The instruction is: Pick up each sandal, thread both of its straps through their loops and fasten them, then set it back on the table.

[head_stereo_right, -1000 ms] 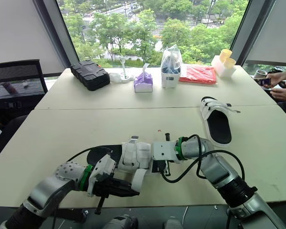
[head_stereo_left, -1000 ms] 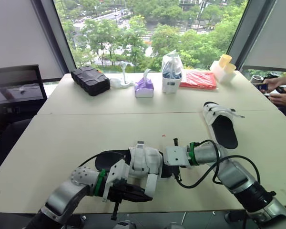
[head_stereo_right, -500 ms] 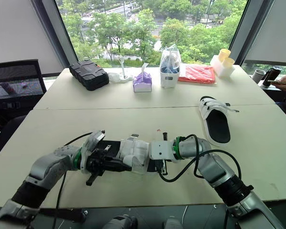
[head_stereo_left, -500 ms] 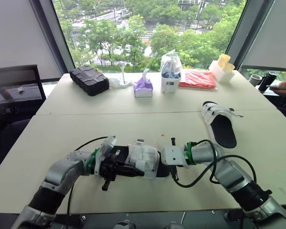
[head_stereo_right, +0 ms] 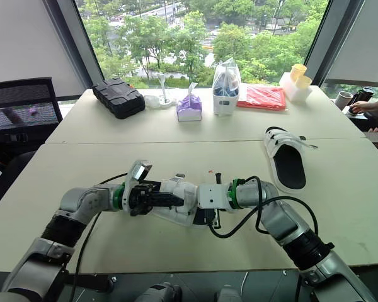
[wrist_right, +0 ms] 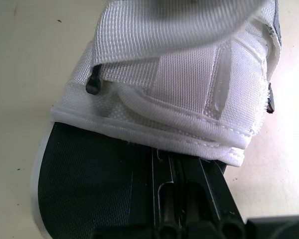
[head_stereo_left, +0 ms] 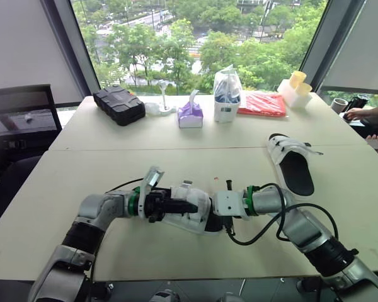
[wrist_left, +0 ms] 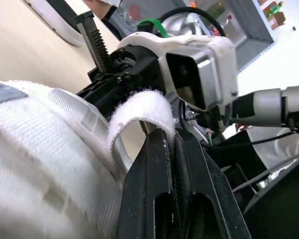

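— Where is the shoe being worked on?
— The near sandal (head_stereo_left: 192, 212) sits at lower centre of the head view, lying on the bench (head_stereo_left: 82, 182). The left hand (wrist_left: 173, 137) comes at it from the left of the frame and the right hand (wrist_right: 182, 157) from the right

— What do they have hold of?
— The left hand's fingers are pressed together on the curled end of a white strap (wrist_left: 139, 107). The right hand's fingers look closed too, pinching the black sole (wrist_right: 89, 184) just under the strap's edge

— How will it handle?
— Light, I judge. The webbing is soft and floppy, and its fuzzy tip will likely cling where it touches, so take it close to the end to steer it through the loop. The sole looks the stiffer part, the better place to steady it

— And the count?
— Two sandals: this one, and a second sandal (head_stereo_left: 291, 165) lying flat at the right of the frame, well apart. The near one shows two straps, layered in the right wrist view. Two hands, both occupied
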